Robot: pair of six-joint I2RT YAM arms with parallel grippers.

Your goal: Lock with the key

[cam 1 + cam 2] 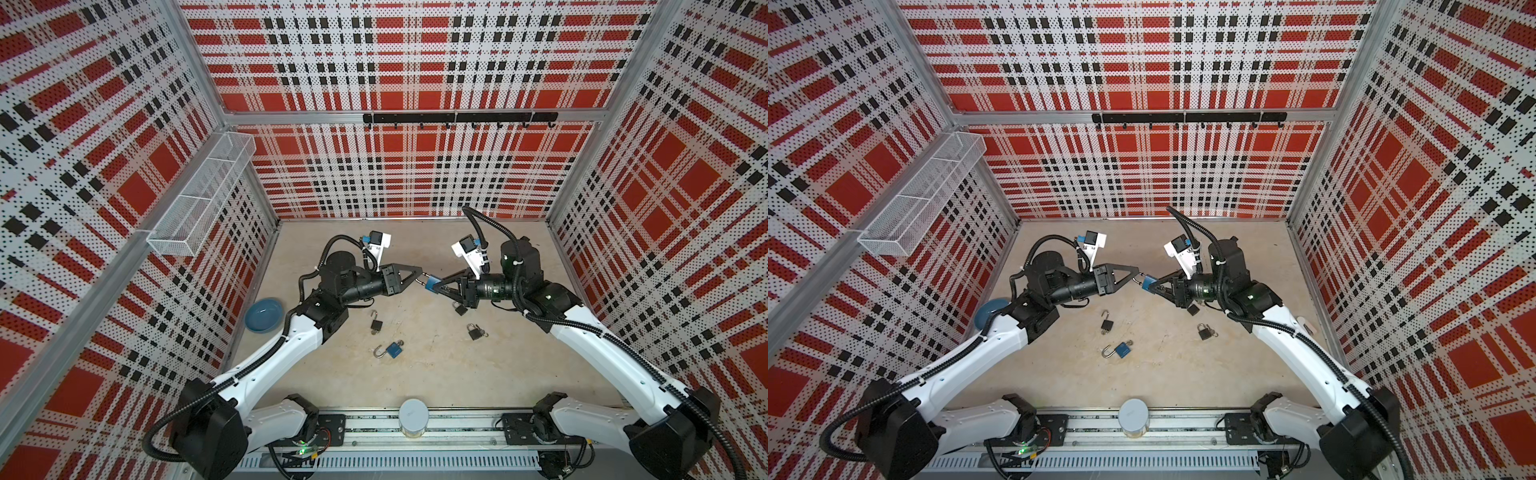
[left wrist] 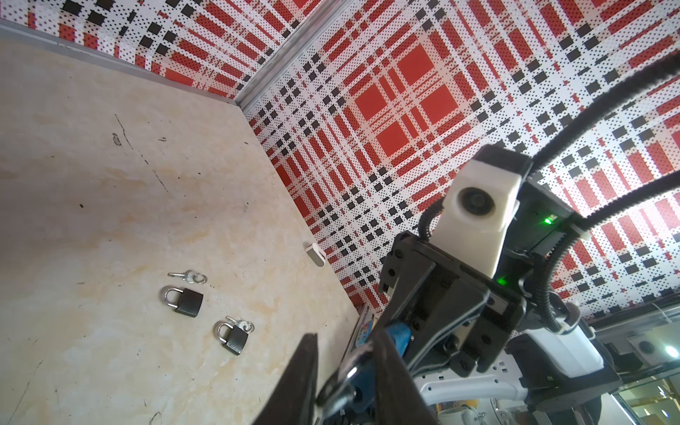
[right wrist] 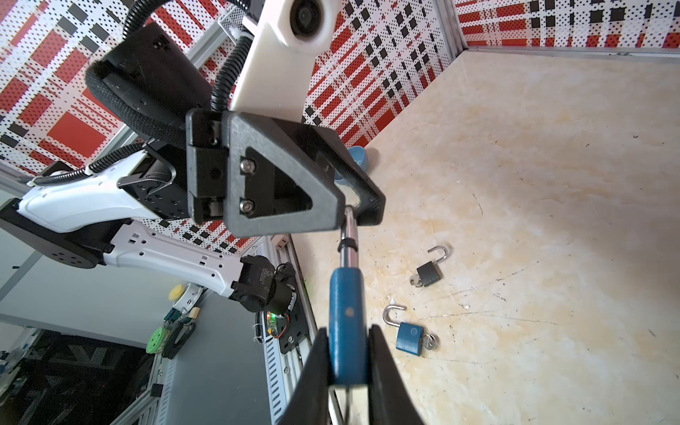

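Right fingers [image 3: 386,368] clamp blue padlock [image 3: 347,323], left fingers [image 3: 287,173] are part open around shackle [image 3: 349,243]

We see a robot laboratory, more exactly a closed test cell. Perforated walls [image 1: 395,62] with a printed red plaid pattern stand in an aluminium frame [image 1: 291,118] around a beige floor [image 1: 415,382]. Two robot arms [image 1: 270,361] are mounted on a metal rail [image 1: 374,428] at the lower edge. At the lower left of the right wrist view, a grey surface [image 3: 73,305] carries small coloured parts.
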